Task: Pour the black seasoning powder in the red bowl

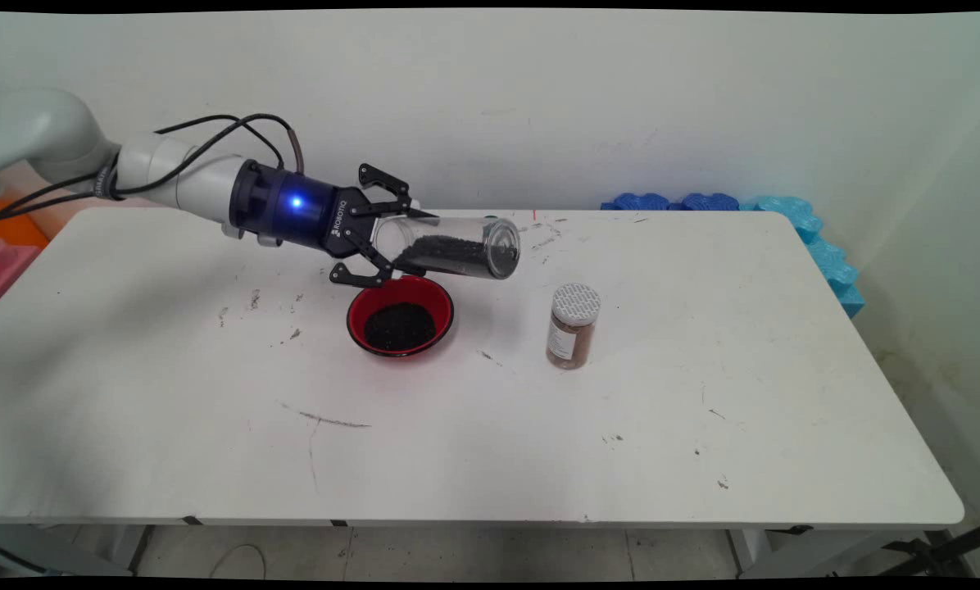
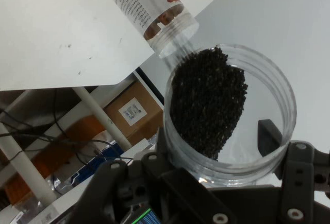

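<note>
My gripper (image 1: pixel 404 238) is shut on a clear plastic jar (image 1: pixel 453 246) half full of black grains, held almost level with its mouth pointing right. Just below it, a red bowl (image 1: pixel 400 316) on the white table holds a pile of the same black grains. In the hand view I look into the clear jar (image 2: pixel 229 113) from behind, with the grains (image 2: pixel 206 100) lying along its lower side and my gripper (image 2: pixel 221 157) clamped around it. A spice jar (image 1: pixel 573 325) with a white perforated lid and brown contents stands to the bowl's right; the spice jar (image 2: pixel 149 7) also shows in the hand view.
Blue foam pieces (image 1: pixel 785 221) lie along the table's far right edge against the wall. Orange and pink items (image 1: pixel 6 246) sit off the table's left side. The white table (image 1: pixel 539 434) has scuff marks and a few scattered dark specks.
</note>
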Tool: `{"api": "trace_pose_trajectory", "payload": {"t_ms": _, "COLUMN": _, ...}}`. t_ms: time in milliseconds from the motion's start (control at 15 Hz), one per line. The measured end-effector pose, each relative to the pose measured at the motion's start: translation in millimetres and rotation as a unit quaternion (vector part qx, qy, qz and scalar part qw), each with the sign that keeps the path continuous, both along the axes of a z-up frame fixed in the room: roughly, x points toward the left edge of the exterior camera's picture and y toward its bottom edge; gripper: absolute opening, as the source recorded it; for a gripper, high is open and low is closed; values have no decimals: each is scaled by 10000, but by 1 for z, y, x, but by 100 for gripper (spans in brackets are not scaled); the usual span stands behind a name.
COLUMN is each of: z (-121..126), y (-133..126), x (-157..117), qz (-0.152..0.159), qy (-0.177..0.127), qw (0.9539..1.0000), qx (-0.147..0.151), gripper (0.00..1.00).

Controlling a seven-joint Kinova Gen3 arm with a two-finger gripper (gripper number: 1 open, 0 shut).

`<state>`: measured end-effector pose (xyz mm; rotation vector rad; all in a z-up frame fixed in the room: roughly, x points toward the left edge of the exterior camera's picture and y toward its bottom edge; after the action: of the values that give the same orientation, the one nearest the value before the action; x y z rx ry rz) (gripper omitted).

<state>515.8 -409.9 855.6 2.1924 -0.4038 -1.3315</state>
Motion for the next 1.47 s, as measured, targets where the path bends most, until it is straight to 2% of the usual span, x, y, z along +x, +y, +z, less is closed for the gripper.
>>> {"api": "trace_pose_trajectory", "payload": {"t_ms": 533, "z": 2, "y": 2, "x": -4, "qz": 65, "qy": 99, "qw": 9998, "qx": 129, "gripper": 0}}
{"api": "trace_pose_trajectory", "payload": {"t_ms": 800, "z": 3, "y": 2, "x": -5, "qz": 72, "qy": 81, "qw": 9999, "qx": 99, "gripper": 0}}
{"api": "trace_pose_trajectory", "payload": {"t_ms": 1067, "z": 5, "y": 1, "x": -7, "qz": -8, "qy": -30, "qw": 9999, "qx": -113, "gripper": 0}}
{"api": "trace_pose_trajectory", "payload": {"t_ms": 1467, "z": 6, "y": 0, "x": -8, "qz": -299, "qy": -397, "qw": 9962, "qx": -710, "gripper": 0}}
